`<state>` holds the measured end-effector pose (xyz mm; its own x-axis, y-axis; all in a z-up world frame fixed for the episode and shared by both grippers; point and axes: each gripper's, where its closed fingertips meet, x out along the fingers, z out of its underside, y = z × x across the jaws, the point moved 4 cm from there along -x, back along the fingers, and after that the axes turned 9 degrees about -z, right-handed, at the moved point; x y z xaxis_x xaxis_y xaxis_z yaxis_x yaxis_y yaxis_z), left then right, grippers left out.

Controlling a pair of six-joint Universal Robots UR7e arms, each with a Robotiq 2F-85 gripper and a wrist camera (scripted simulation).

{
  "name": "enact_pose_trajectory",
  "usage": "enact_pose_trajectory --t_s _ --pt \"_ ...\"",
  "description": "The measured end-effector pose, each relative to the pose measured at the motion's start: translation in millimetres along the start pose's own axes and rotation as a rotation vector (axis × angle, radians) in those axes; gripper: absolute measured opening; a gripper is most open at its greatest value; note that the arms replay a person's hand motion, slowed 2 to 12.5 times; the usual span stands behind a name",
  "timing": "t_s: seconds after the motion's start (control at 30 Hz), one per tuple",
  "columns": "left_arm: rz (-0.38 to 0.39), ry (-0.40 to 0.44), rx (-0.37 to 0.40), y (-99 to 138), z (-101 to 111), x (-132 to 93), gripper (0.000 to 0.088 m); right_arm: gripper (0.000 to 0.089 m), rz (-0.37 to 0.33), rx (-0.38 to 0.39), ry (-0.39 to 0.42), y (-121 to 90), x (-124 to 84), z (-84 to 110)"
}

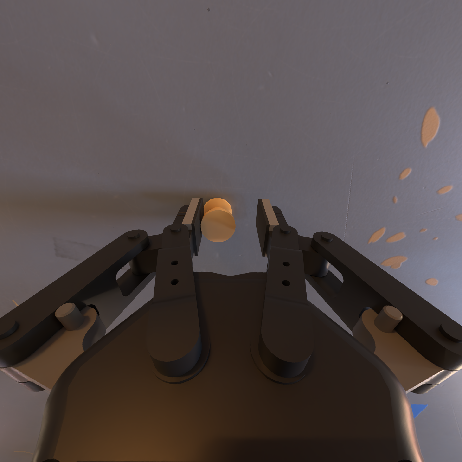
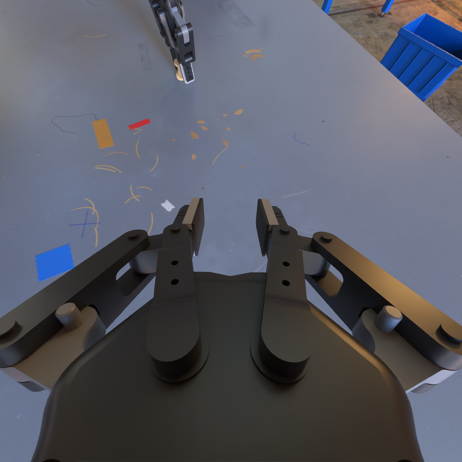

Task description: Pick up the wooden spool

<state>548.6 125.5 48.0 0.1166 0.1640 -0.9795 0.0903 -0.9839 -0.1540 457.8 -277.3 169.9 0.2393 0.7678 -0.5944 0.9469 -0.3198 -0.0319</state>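
Straddling the wooden spool (image 1: 218, 222) on the desk (image 1: 225, 100), the left tool (image 1: 229, 226) gapes apart, one pad touching; the right tool (image 2: 230, 226) gapes too; the blue bin (image 2: 425, 60) stands beyond the desk.

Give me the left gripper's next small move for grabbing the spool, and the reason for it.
Probably shut the jaws. The left gripper is open and already down around the small round tan wooden spool on the grey table. The spool sits off-centre, against the left finger, with a clear gap to the other, so closing should centre and clamp it.
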Motion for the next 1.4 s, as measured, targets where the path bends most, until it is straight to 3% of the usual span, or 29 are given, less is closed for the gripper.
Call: enact_pose_trajectory --t_s 1.2,1.3,1.4 --pt "0.010 -0.022 0.124 -8 2 -2 0.0363 0.0379 0.001 0.003 -0.009 1 2 2.2" --pt "0.012 -0.018 0.133 -9 2 -4 0.0349 0.0378 0.001 0.004 -0.009 2 2 2.2" --pt "0.007 -0.010 0.144 -11 2 -5 0.0254 0.0378 0.001 0.004 -0.009 2 2 2.3"
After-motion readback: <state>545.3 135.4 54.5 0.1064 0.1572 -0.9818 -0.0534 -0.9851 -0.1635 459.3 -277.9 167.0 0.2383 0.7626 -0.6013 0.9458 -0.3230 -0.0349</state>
